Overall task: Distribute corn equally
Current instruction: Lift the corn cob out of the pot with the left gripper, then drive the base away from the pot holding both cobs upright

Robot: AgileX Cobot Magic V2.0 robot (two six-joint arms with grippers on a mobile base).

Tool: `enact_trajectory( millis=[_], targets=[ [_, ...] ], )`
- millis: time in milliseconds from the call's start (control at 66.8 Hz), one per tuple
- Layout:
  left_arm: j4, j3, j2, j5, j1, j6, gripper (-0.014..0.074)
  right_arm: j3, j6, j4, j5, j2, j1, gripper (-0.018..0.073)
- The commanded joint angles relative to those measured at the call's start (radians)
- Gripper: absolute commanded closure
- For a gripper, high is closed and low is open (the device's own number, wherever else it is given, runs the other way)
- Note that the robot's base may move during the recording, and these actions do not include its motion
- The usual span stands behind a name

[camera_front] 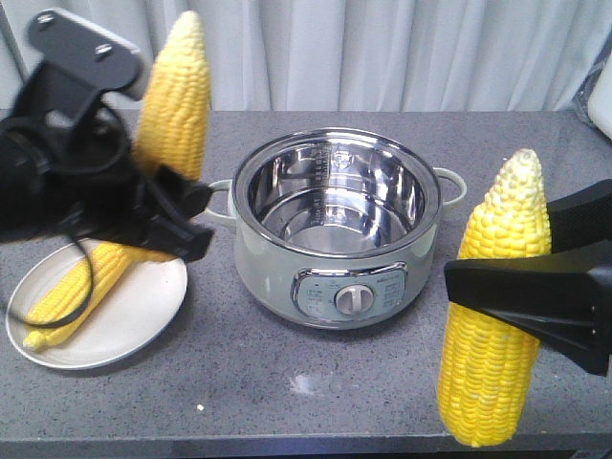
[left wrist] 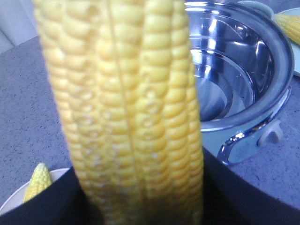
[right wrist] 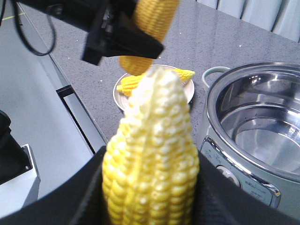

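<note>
My left gripper is shut on a yellow corn cob, held upright with its pale tip up, above a white plate. A second cob lies on that plate. My right gripper is shut on another upright cob at the front right. In the left wrist view, a further cob lies on a plate beyond the pot.
An electric cooking pot with a shiny steel bowl, nothing in it, stands mid-table between the two arms. Its side handles stick out left and right. The grey table's front edge runs close below.
</note>
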Motion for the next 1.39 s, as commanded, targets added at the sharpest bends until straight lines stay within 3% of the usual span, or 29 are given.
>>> enact_trajectory(
  millis=[0,285,1378],
  targets=[
    [0.016,0.033,-0.092,-0.075,-0.004,0.001,0.0339,-0.023,-0.011,0.057,-0.033,-0.006,-0.002,0.0397],
    [0.009,0.130,-0.200,-0.105,-0.004,0.001,0.0339,-0.023,-0.011,0.057,-0.033,-0.006,-0.002,0.0397],
    [0.009,0.130,-0.199,-0.097,-0.004,0.001,0.0339,-0.023,-0.012,0.057,-0.033,-0.006,-0.002,0.0397]
  ],
)
